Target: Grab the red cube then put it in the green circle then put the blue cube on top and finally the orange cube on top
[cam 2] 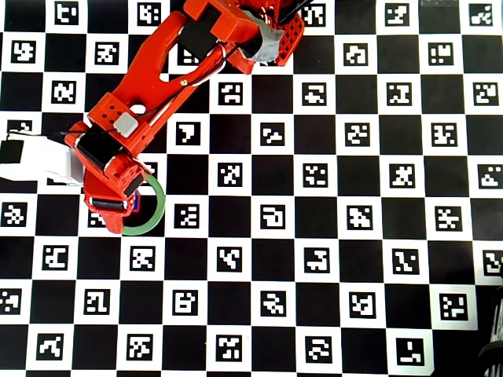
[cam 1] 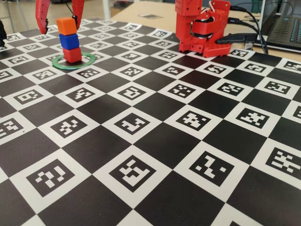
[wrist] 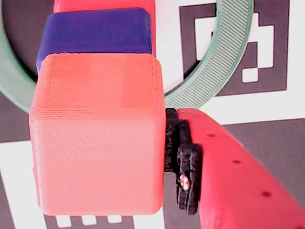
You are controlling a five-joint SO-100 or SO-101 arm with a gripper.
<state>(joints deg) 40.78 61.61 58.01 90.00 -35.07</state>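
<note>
Orange cube (cam 1: pixel 66 25) atop blue cube (cam 1: pixel 69 41) and red cube (cam 1: pixel 72 54), inside green circle (cam 1: pixel 85 63), hand (cam 1: pixel 58 23) spread around the orange cube, overhead view hides the stack under the arm.

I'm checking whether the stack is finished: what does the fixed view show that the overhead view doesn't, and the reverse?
Only the fixed view shows the whole stack: red cube at the bottom, blue cube on it, orange cube on top, with the gripper fingers either side of the orange cube.

Only the overhead view shows the arm reaching across the board and covering the cubes.

Both show the green circle on the checkered marker board.
</note>
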